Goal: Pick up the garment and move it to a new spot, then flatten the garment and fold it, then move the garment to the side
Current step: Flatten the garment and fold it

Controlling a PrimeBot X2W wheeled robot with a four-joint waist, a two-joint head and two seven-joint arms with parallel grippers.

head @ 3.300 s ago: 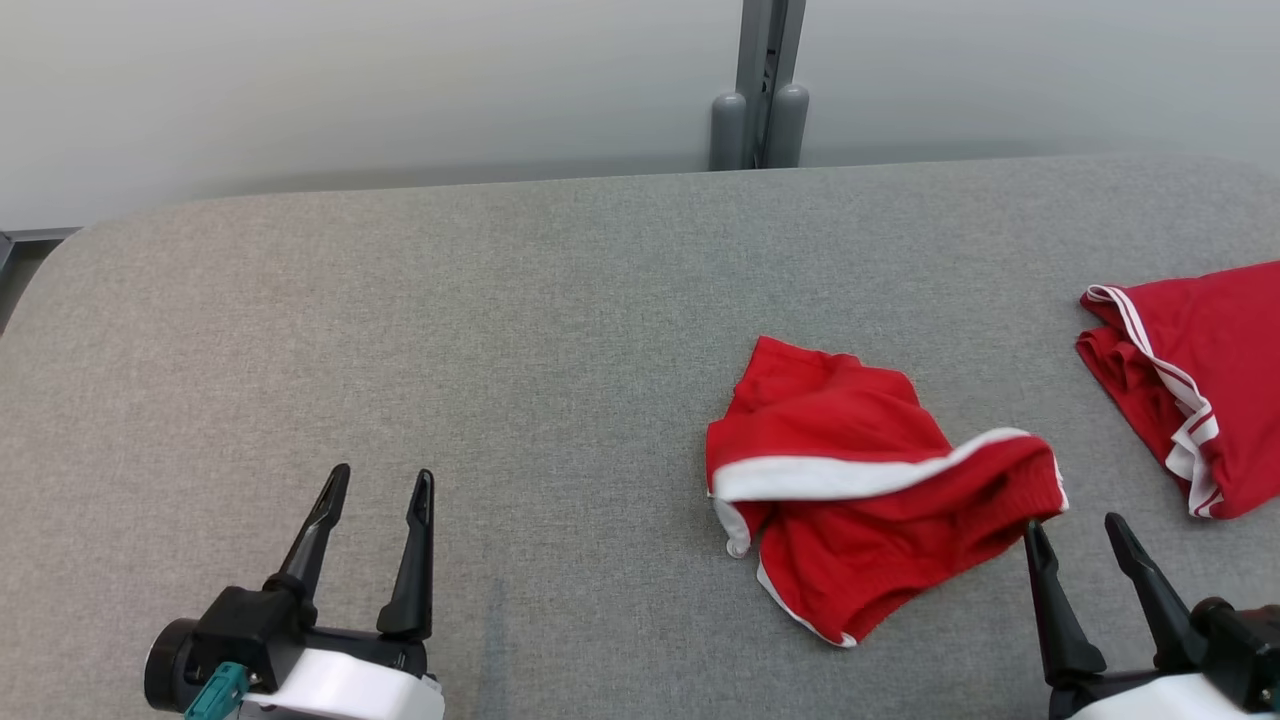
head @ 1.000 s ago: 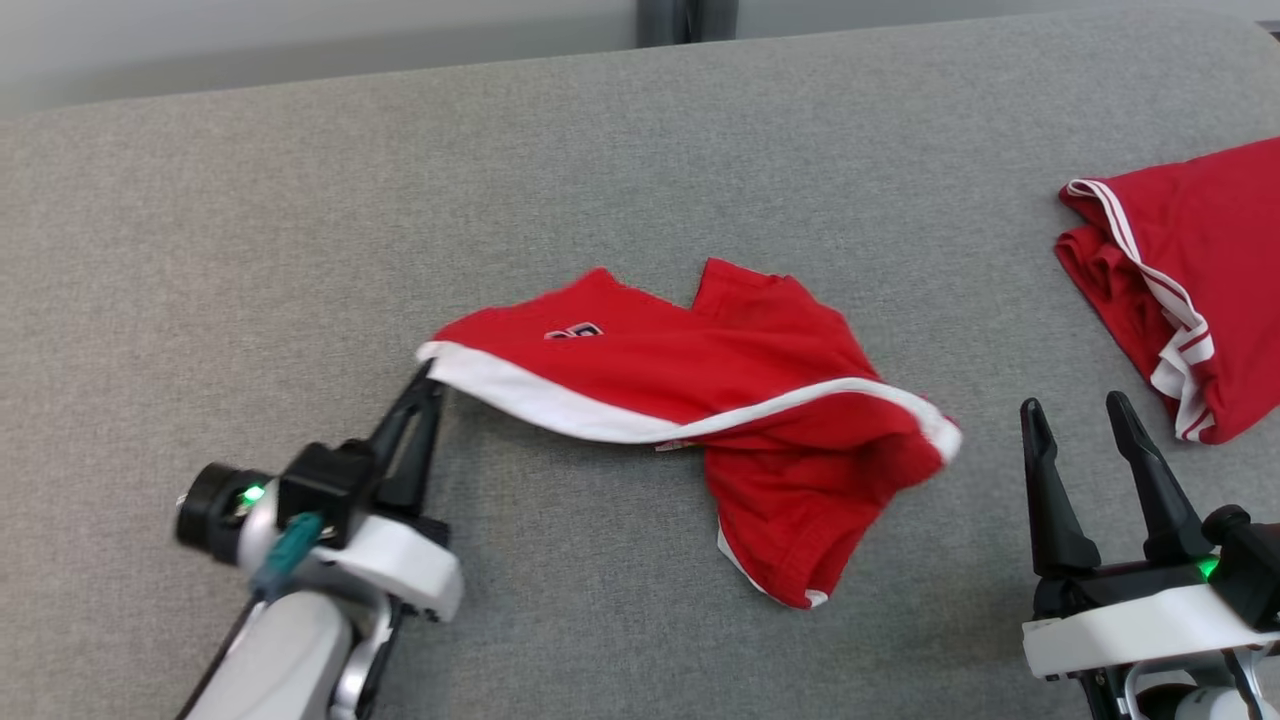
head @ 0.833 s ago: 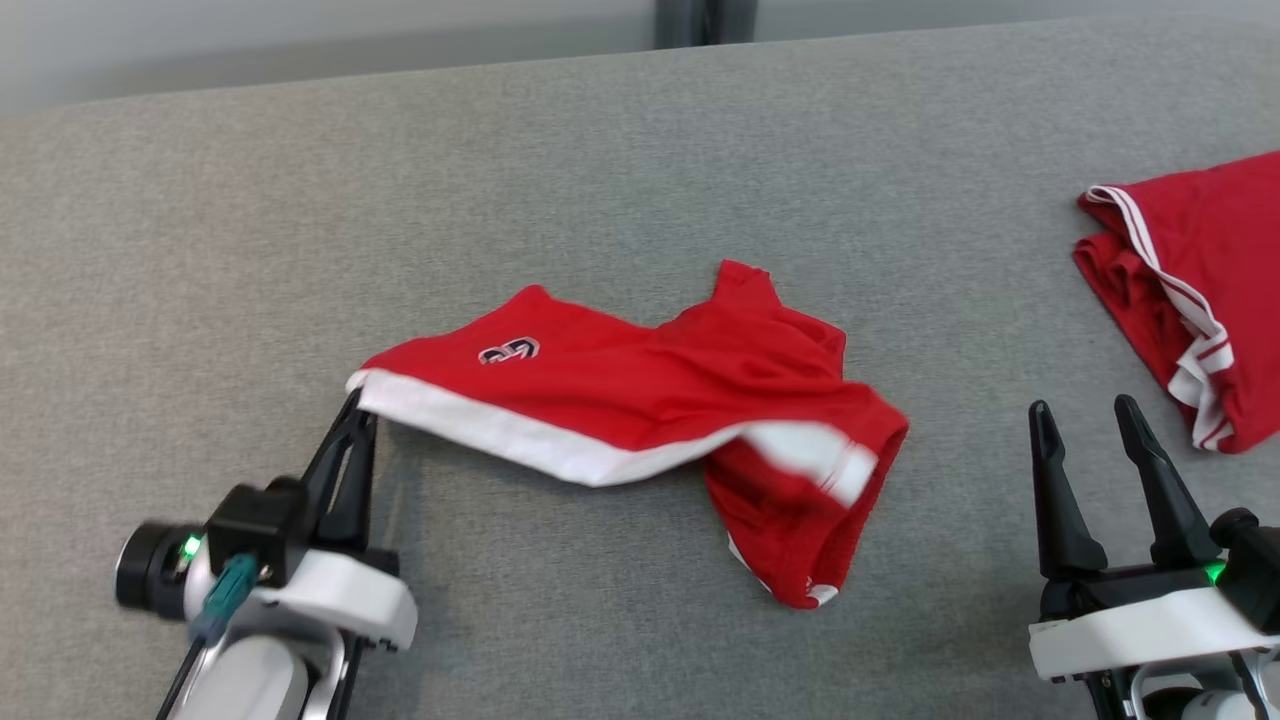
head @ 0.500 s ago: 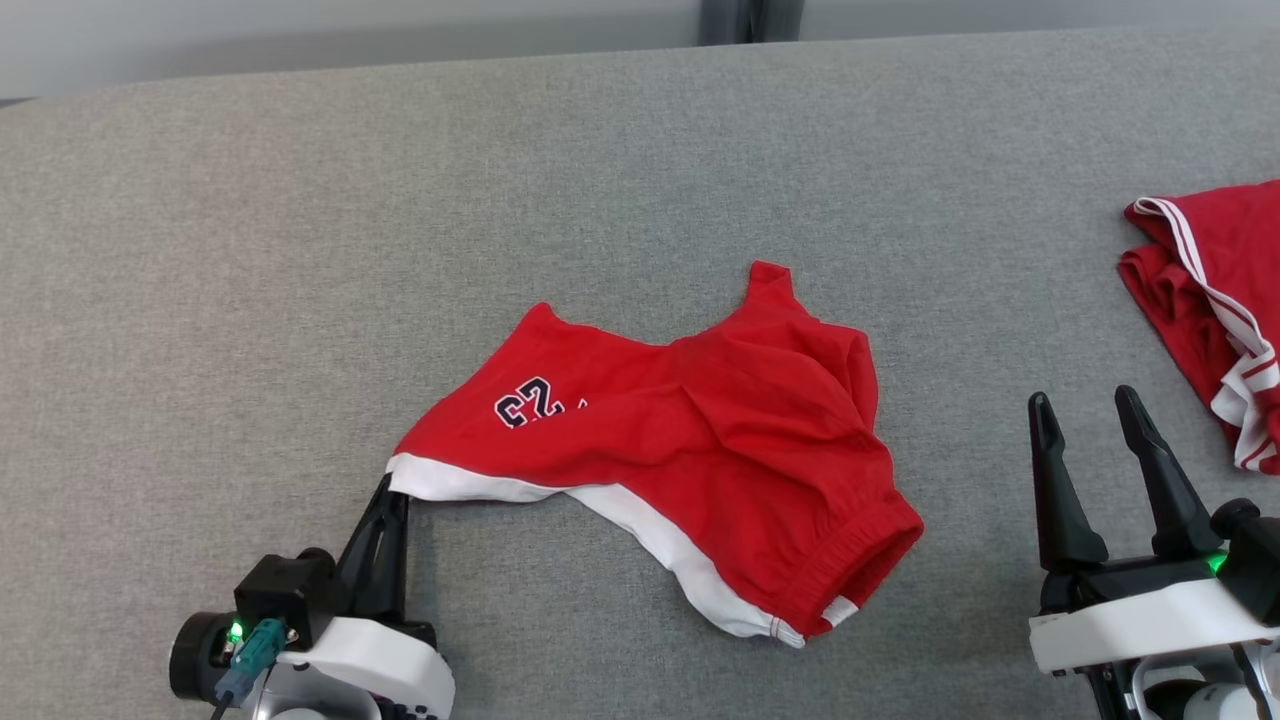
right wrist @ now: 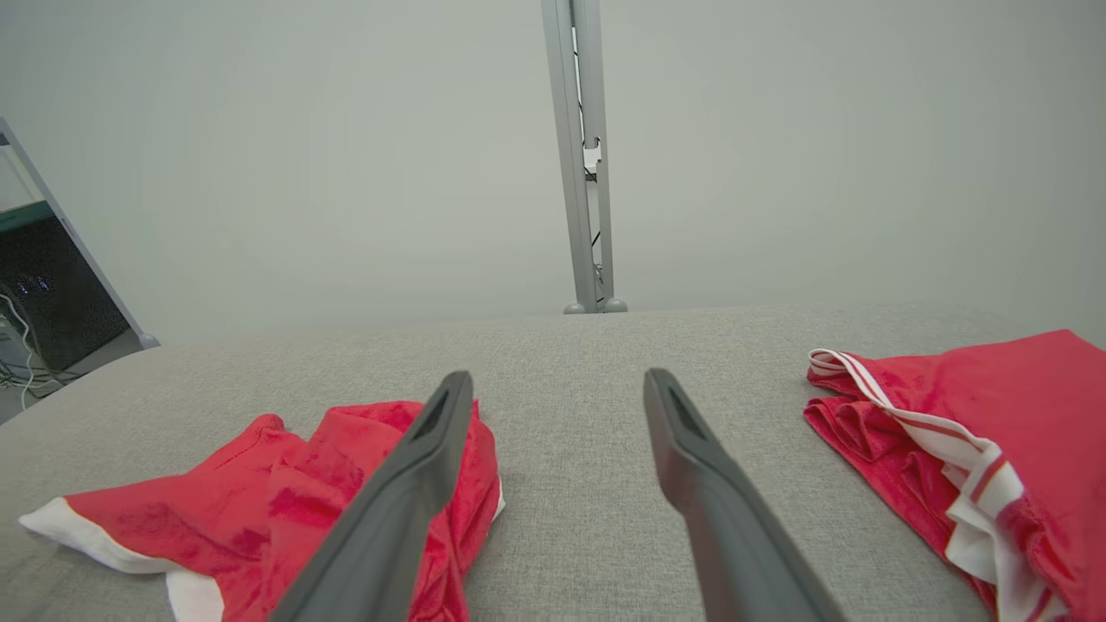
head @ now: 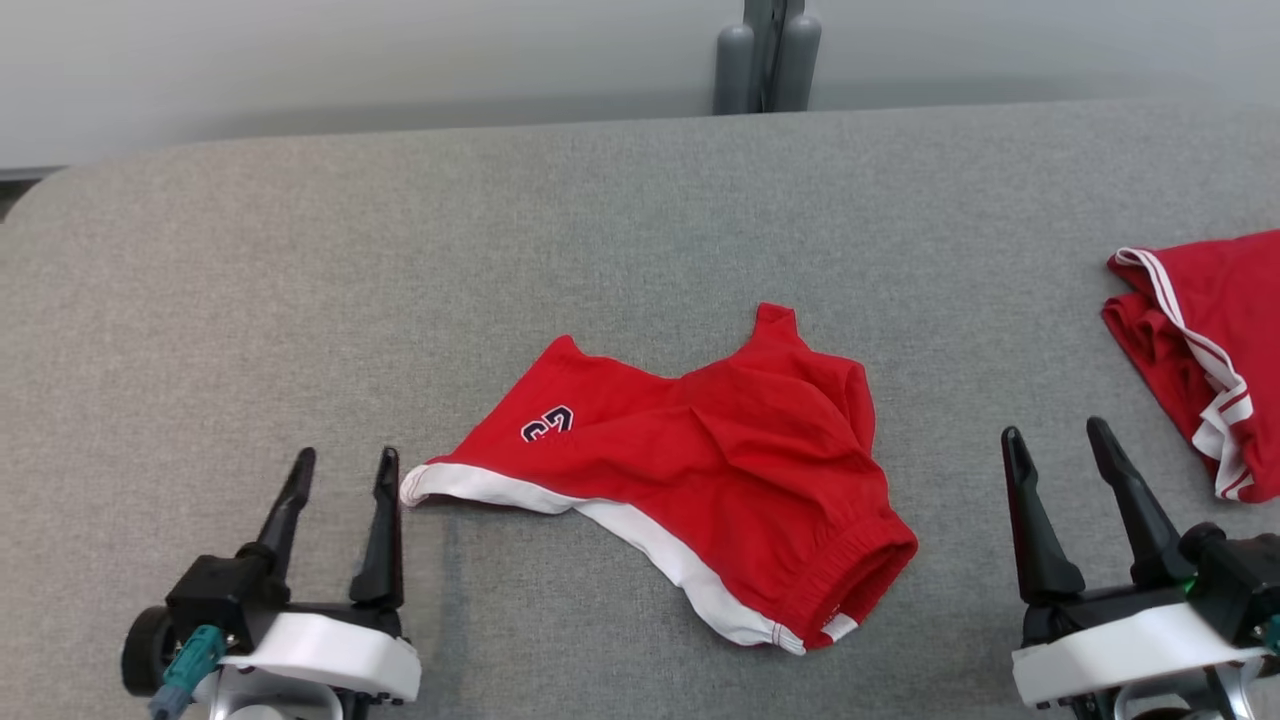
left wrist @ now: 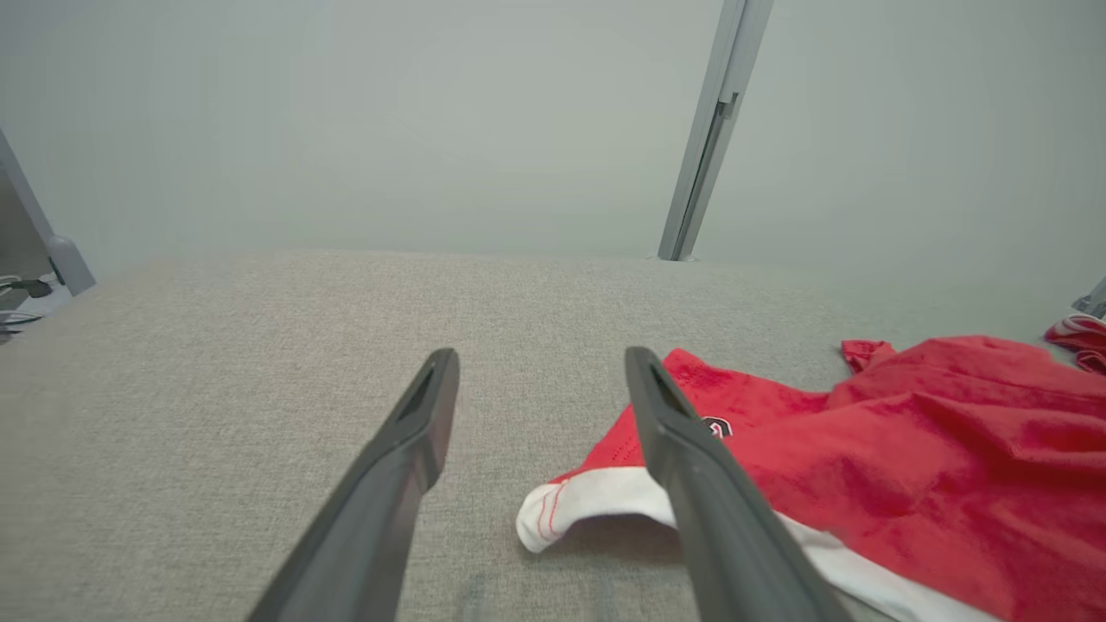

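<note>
- Red shorts (head: 720, 480) lie crumpled mid-counter (head: 400, 250), with their white hem corner (left wrist: 540, 523) just beside the left end effector (head: 345, 457).
- That end effector's grip on the corner, shut a moment ago, is released; its fingers stand apart and empty.
- Right end effector (head: 1055, 430) is open too (empty, parked near the waistband side).
- Shorts now sit well left of their earlier place, farther from the other red garment (head: 1210, 350), so the move to a new spot looks done.
- Flattening seems next, since the cloth is bunched and creased.
</note>
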